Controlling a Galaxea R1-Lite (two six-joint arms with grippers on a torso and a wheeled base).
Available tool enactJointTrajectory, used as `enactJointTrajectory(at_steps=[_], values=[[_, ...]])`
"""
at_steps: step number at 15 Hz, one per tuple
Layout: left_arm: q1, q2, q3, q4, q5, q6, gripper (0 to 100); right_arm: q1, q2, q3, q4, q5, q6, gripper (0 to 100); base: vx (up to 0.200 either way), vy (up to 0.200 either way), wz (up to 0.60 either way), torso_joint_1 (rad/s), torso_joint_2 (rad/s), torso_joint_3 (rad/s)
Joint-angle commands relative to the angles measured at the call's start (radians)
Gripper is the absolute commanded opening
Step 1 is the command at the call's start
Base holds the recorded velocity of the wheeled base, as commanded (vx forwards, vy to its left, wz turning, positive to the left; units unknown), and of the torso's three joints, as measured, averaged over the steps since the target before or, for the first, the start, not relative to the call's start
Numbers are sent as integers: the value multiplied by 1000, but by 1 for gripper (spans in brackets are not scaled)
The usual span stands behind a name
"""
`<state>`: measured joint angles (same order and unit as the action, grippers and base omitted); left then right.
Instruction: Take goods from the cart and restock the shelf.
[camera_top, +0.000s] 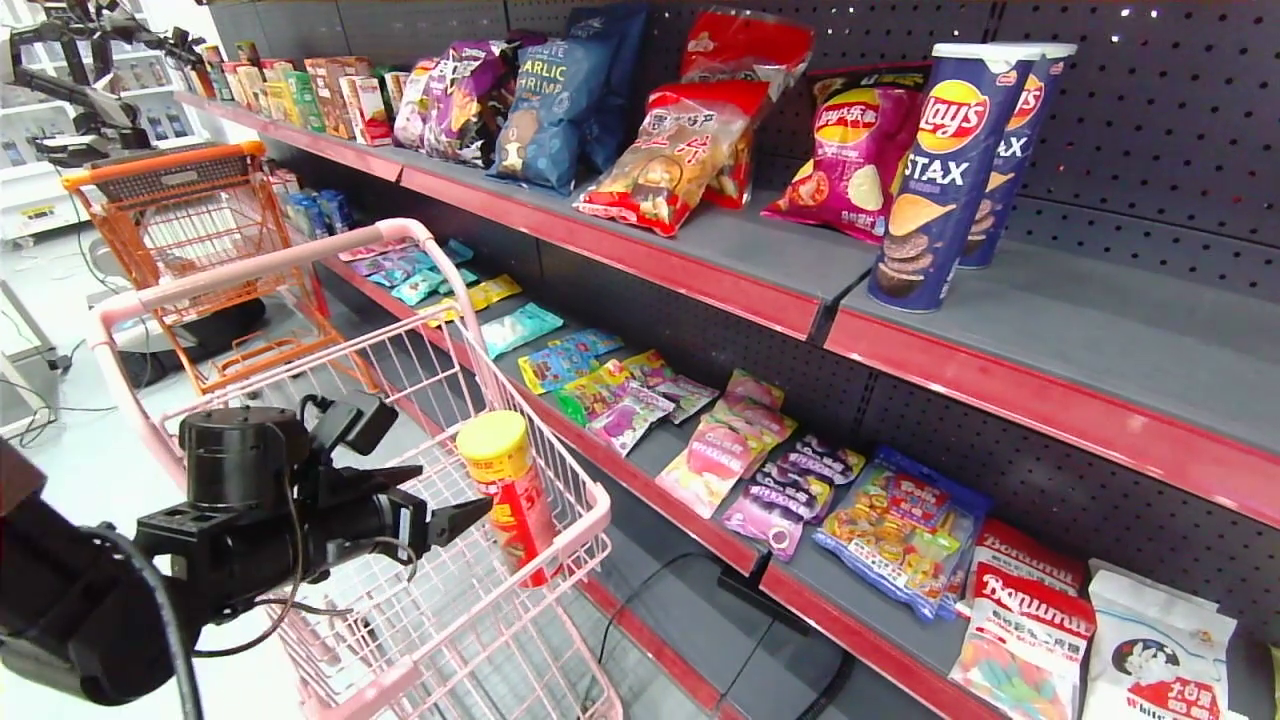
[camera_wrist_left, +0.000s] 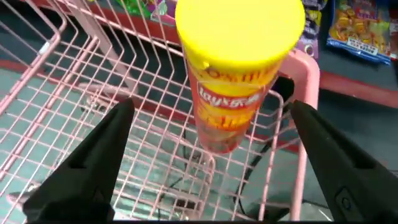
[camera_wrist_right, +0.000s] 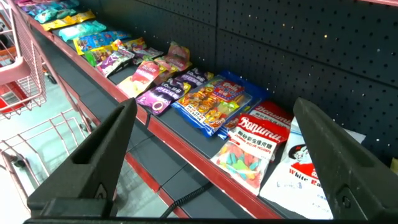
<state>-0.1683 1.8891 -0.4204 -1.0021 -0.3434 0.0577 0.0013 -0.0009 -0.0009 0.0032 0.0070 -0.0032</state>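
Rev: Jaw state, quick?

Me: Left jaws are apart, both still short of the can (camera_wrist_left: 233, 81) and not touching it. Right jaws are also apart with nothing in them, out over the lower shelf's snack bags (camera_wrist_right: 217, 99).

Rev: Where's the can?

Me: In the pink cart (camera_top: 590, 500), in the corner nearest the shelf (camera_top: 1050, 310), right up against the wire wall.

Rev: Orientation?

Me: Standing, w/ the long axis roughly vertical and the yellow lid up. The base is on the cart's wire floor. It might lean a touch toward the wall (can't say for sure).

Rev: What could go wrong?

Me: My guesses:
- The can is round and smooth, so if I clamp high near the lid it could slip or swing below the jaws.
- A jaw on the wall side could catch the wire, since there's little room between can and wall.
- If one jaw bumps the can before the other, it tips over in the cart.
- Later on, the upper shelf already has tall blue tubes (camera_top: 940, 180) on it. If I set the can down off-vertical it could topple and roll off the edge.
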Motion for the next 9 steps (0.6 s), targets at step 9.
enactJointTrajectory(at_steps=[9], values=[[-63,205,-215,-52,0,-1,100,0,1,-1,0,1,-1,100,0,0,0,0,0,0]])
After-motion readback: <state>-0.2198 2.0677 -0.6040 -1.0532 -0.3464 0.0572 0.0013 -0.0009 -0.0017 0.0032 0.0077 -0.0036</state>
